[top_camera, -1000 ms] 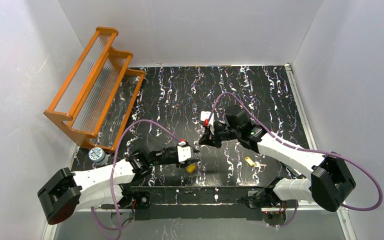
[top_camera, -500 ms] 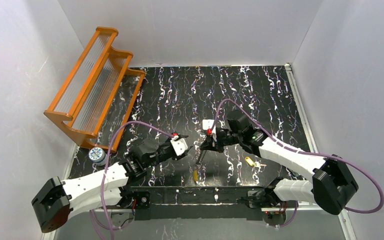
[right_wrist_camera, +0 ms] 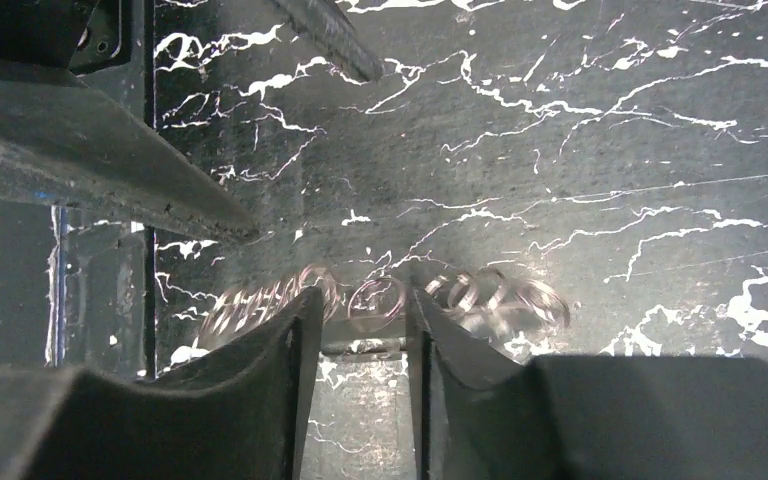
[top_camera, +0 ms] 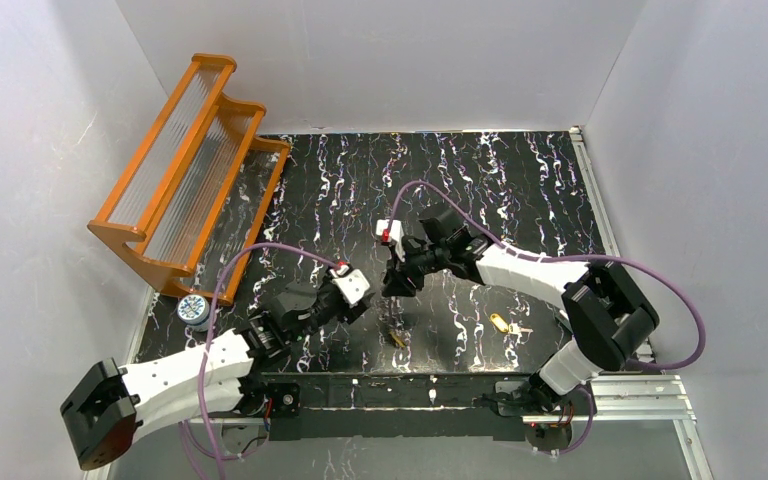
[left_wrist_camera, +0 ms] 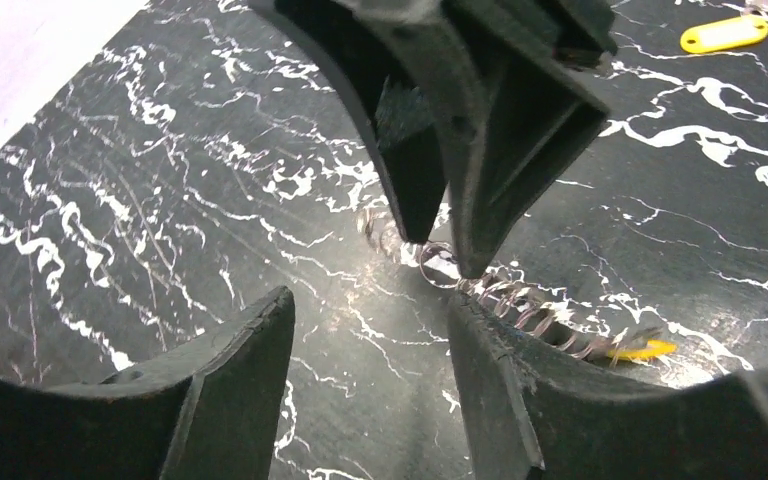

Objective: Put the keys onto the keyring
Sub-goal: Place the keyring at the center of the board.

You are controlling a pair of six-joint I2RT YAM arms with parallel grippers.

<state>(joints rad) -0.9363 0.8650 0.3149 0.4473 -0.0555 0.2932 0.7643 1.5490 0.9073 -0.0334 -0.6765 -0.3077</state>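
The left gripper is held low over the table, jaws parted and nothing between them. The right gripper is likewise unclenched, its tips poised just above the keyring, which is falling to the table as a silvery string of loops. Whether the tips touch it cannot be told. One key is seen at the keyring's end. The other key is laid well apart, to the right.
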